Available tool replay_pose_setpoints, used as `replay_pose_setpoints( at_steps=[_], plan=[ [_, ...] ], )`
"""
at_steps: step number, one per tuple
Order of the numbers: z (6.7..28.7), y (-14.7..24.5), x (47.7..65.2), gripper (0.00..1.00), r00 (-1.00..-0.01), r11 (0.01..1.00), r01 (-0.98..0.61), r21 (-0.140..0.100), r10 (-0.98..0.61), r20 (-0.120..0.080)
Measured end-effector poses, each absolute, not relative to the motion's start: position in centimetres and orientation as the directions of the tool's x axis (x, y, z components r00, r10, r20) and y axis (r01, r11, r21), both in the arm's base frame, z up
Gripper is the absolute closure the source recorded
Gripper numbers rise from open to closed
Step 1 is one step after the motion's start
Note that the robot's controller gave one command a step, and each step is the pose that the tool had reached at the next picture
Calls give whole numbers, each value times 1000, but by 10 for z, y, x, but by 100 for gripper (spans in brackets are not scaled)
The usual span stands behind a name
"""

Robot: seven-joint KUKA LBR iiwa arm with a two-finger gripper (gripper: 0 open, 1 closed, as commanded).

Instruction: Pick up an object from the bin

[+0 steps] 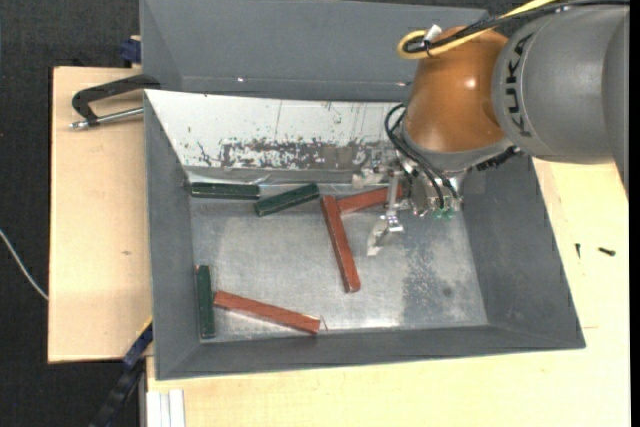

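Gripper [392,220] low over red sticks in grey bin [165,245]
Seen from above, the gripper sits at the right end of a short red stick [358,202], which meets a longer red stick [341,245] near the bin's back wall. Whether it is open cannot be told. Three green sticks [287,200] lie left.

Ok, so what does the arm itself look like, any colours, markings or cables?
The arm is a thick grey cylinder with black KUKA lettering. Its wrist wears a rounded, glossy orange cover. A yellow cable loops over the cover's top, and dark cables run beside it. The end effector is small, of silvery metal with a bit of green.
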State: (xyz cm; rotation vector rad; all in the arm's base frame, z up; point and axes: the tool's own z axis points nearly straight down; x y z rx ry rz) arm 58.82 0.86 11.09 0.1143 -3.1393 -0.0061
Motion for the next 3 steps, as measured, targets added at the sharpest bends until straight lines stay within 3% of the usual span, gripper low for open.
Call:
replay_pose_setpoints(
  at_steps=[1,2,3],
  plan=[
    [78,-1,599,100,-998,998,-66,1,-66,5],
    [78,-1,599,100,-998,998,-67,1,-67,4],
    [240,-11,587,100,-1000,1000,-4,1,-4,-10]
  ],
)
